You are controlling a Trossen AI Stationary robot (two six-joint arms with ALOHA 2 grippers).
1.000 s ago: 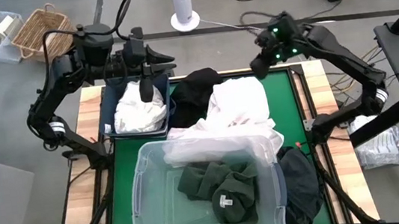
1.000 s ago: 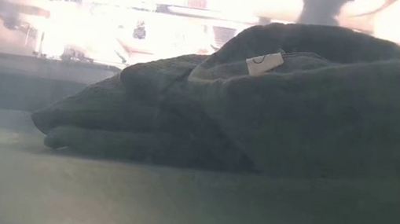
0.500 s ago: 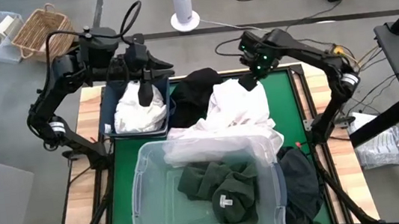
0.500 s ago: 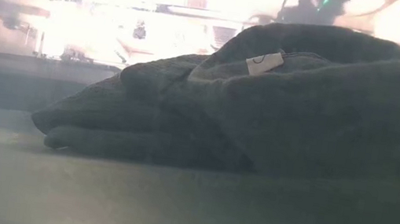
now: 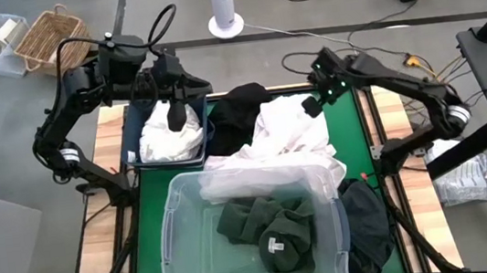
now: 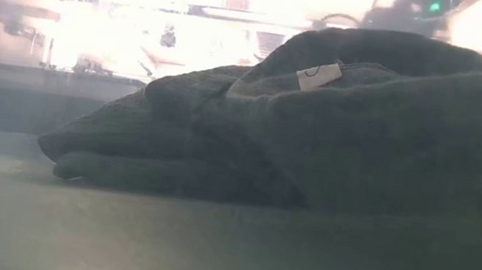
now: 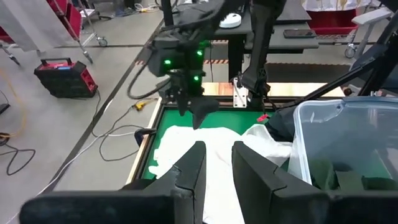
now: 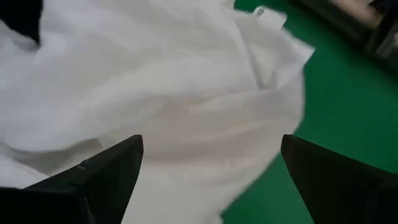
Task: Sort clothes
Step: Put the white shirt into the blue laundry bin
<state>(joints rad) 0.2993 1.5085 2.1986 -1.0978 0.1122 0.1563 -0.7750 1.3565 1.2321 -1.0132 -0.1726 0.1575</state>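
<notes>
Dark green clothes (image 5: 270, 228) in clear tub (image 5: 184, 263) at surface's near edge, white garment (image 5: 293, 131) crumpled mid-surface, right claw (image 5: 312, 106) spread wide above it, left claw (image 5: 175, 115) nearly together over far-left bin's white pile (image 5: 168, 138).

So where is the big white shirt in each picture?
High view: the white shirt lies at the table's middle, behind the clear tub.
Low view: not in it.
Left wrist view: bottom centre, tub at right.
Right wrist view: fills the picture.
Shared landmark: the green mat.
</notes>
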